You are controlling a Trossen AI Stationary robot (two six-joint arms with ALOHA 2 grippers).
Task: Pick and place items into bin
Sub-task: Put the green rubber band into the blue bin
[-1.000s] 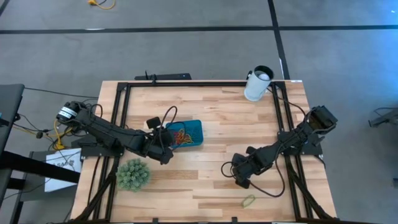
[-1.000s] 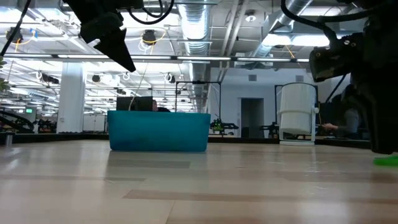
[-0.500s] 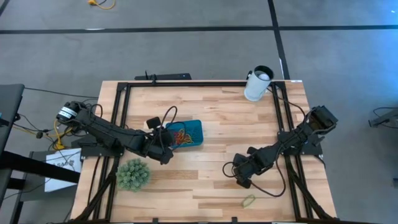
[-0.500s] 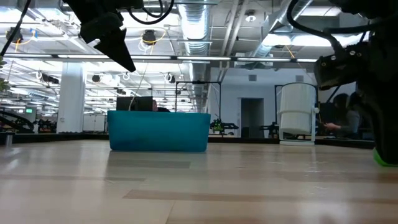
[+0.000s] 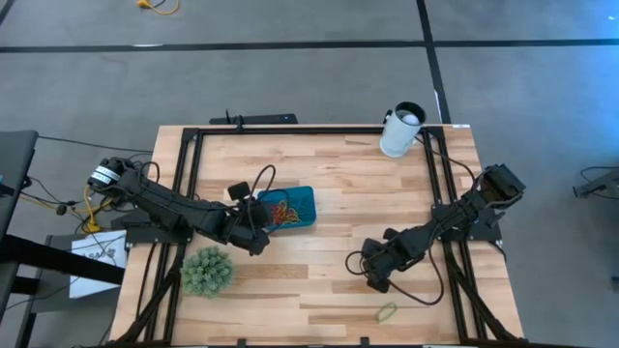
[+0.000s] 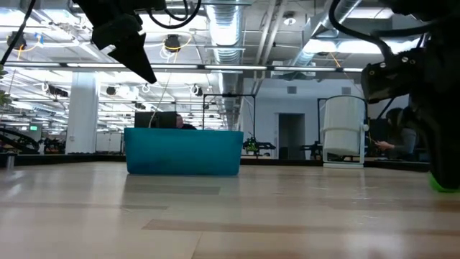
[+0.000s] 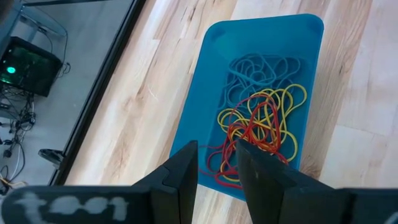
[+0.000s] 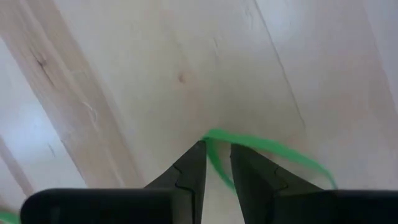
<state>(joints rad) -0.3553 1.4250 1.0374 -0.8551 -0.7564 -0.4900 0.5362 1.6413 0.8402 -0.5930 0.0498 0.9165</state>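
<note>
The teal bin [image 5: 300, 199] stands left of the table's middle and holds tangled red and yellow loops [image 7: 261, 124]. My left gripper [image 7: 217, 155] hangs open above the bin's near left corner, with nothing between its fingers; it is also in the high view [image 5: 259, 242]. My right gripper [image 5: 375, 282] points down at the table, right of the middle. Its fingers stand slightly apart on either side of a strand of a green loop [image 8: 273, 149] that lies on the wood. Another green loop [image 5: 386, 311] lies flat near the front edge. My right gripper comes from above with its fingertips [image 8: 193, 163] at the table and a strand of the green loop [image 8: 216, 155] running through the gap between them. I cannot tell whether the fingers touch the strand. The loop lies on the wood.
A green spiky ball [image 5: 206, 271] sits at the near left, close to my left arm. A white cup [image 5: 399, 130] stands at the far right corner. Black frame rails [image 5: 189, 193] run along the table's sides. Bare wood lies between the bin and my right gripper.
My right arm's wrist has tipped a little above the green loop, while its fingertips have come down a little toward the table.
</note>
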